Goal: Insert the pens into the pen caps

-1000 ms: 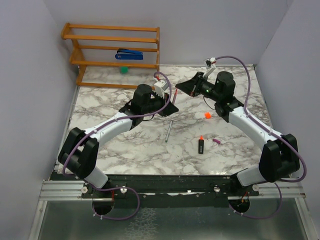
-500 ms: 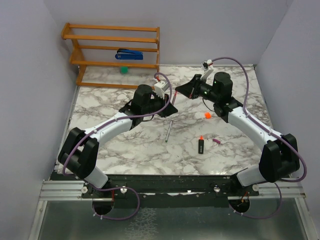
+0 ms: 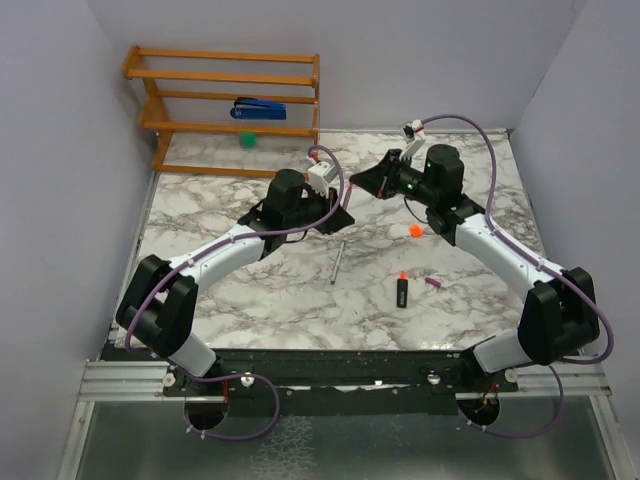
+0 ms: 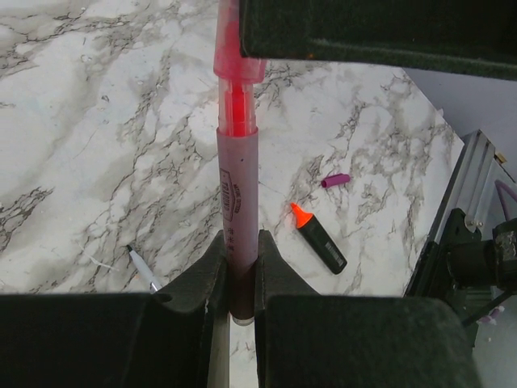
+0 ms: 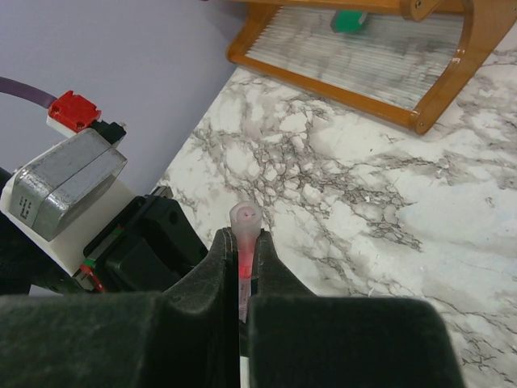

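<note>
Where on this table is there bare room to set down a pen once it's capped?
Bare marble lies between the wooden rack and the left arm, and along the near edge between the left arm and the silver pen. The right half is crowded: the black marker, magenta cap and orange cap lie close together beside the right arm.

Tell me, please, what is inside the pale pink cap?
The pink pen has its red tip showing through the cap. The right claw covers part of the cap below its upper end, so seating depth is hidden.
</note>
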`<state>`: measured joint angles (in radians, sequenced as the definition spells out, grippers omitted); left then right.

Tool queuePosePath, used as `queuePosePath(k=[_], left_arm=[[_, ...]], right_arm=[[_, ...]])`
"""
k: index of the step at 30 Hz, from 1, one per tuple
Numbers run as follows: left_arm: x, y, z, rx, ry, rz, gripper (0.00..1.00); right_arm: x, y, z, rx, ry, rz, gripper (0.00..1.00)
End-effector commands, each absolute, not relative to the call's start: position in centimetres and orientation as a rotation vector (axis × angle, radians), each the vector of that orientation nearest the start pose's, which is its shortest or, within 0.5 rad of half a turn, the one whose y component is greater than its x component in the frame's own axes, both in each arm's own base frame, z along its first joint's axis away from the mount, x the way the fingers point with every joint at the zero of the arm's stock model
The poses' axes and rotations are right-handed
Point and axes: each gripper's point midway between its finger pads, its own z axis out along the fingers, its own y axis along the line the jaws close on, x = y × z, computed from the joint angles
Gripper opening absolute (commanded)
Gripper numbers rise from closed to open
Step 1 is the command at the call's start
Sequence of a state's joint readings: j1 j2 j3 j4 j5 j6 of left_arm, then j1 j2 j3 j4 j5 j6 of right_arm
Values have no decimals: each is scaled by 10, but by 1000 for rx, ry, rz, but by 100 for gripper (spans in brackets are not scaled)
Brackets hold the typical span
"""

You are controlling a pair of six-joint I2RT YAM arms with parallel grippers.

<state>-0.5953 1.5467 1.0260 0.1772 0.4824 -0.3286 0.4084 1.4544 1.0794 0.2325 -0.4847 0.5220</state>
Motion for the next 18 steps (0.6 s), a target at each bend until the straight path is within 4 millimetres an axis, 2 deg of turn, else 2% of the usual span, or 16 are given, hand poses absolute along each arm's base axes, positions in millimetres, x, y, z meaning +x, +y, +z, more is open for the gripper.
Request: queuePosePath(k=[1, 11, 18], left_arm=[[336, -326, 211, 588, 1874, -1016, 0], [341, -318, 215, 585, 1870, -962, 0], [352, -302, 222, 581, 1868, -838, 0]], right_arm=[[363, 279, 262, -323, 1858, 1109, 0], [347, 287, 231, -381, 1966, 1118, 0], [338, 295, 211, -428, 2046, 1149, 0]])
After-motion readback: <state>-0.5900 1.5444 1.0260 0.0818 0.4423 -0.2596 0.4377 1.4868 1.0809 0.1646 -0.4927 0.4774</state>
